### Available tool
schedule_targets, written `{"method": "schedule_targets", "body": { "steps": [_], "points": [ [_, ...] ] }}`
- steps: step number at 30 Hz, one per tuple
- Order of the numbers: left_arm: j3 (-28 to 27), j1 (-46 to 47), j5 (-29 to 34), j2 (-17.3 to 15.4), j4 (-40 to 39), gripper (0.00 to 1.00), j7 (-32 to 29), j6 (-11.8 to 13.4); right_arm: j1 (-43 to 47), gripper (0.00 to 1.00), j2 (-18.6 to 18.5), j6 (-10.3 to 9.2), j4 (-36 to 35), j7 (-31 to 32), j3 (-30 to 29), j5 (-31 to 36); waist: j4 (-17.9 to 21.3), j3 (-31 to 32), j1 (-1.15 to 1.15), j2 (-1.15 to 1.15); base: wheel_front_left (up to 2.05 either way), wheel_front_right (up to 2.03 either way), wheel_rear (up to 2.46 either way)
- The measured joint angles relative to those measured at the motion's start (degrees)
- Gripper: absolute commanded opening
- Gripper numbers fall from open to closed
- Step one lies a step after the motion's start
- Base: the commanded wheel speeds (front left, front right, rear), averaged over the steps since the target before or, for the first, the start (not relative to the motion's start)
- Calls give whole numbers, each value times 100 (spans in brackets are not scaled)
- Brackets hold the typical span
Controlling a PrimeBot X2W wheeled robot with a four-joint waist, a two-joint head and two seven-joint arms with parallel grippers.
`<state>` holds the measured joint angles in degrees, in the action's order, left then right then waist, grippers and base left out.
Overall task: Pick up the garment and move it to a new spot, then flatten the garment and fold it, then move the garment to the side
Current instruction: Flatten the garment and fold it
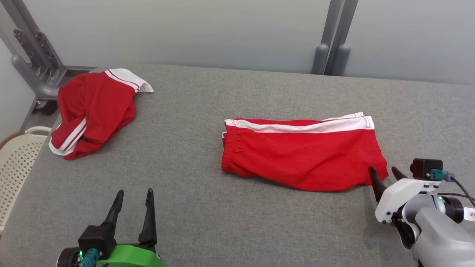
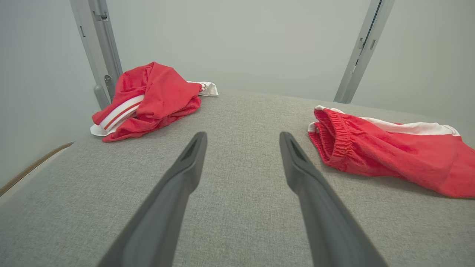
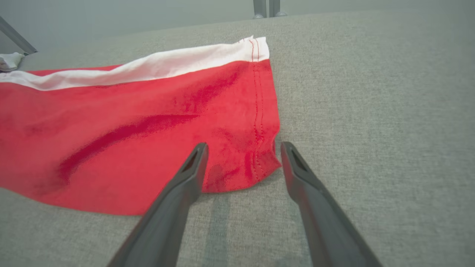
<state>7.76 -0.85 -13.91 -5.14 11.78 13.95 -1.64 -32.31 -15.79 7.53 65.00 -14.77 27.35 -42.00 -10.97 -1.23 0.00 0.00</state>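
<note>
Shorts, two pairs: folded red shorts [image 1: 300, 152], white-striped, flat on the grey worktop [image 1: 185, 185], right of centre; crumpled red shorts [image 1: 92, 111], far left corner. Tools, two: left tool [image 1: 135, 192] spread, empty; right tool [image 1: 382, 170] spread, empty, at the folded pair's hem corner. One perforated basket [image 1: 18, 159].

I get bright, even, diffuse light; soft shadow under folded red shorts [image 1: 297, 155]; wrist cams bend twd edges.
</note>
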Motion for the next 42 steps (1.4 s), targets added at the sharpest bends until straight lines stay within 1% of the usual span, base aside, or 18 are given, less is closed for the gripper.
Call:
{"method": "schedule_targets", "body": {
  "steps": [3, 6, 12, 16, 20, 22, 26, 29, 32, 42],
  "points": [
    [-60, -55, -67, -19, 54, 100, 5, 20, 246, 100, -119, 0, -702, -18, -425, 426, 32, 136, 0, 0, 0, 0, 0],
    [-82, -105, -102, -27, 92, 100, -1, 25, 751, 100, -77, 0, -1451, -23, -967, 958, 117, 243, 0, 0, 0, 0, 0],
    [-170, -116, -151, -115, 223, 100, -1, 74, 1775, 100, 363, 0, -2747, -23, -1879, 1926, 357, 401, 0, 0, 0, 0, 0],
    [-232, -117, -181, -145, 290, 100, 7, 124, 2254, 100, 703, 0, -3406, -14, -2262, 2425, 526, 491, 0, 0, 0, 0, 0],
    [-304, -183, -225, -205, 301, 100, 24, 162, 2604, 100, 987, 0, -4022, 186, -2474, 2809, 686, 575, 0, 0, 0, 0, 0],
    [-348, -247, -263, -233, 300, 100, 26, 167, 2766, 100, 1088, -1, -4288, 270, -2576, 2900, 752, 616, 0, 0, 0, 0, 0],
    [-366, -346, -266, -301, 288, 100, 51, 156, 3045, 100, 1207, -1, -4762, 370, -2626, 3096, 841, 688, 0, 0, 0, 0, 0],
    [-372, -444, -300, -341, 267, 100, 65, 112, 3181, 100, 1245, -1, -5059, 349, -2526, 3128, 873, 729, 0, 0, 0, 0, 0],
    [-390, -530, -320, -376, 236, 100, 74, 80, 3283, 100, 1265, -1, -5272, 270, -2464, 3128, 886, 760, 0, 0, 0, 0, 0],
    [-397, -689, -349, -443, 133, 100, 78, 112, 3496, 100, 1278, -1, -5560, 235, -2551, 3171, 885, 765, 0, 0, 0, 0, 0]
  ]
}}
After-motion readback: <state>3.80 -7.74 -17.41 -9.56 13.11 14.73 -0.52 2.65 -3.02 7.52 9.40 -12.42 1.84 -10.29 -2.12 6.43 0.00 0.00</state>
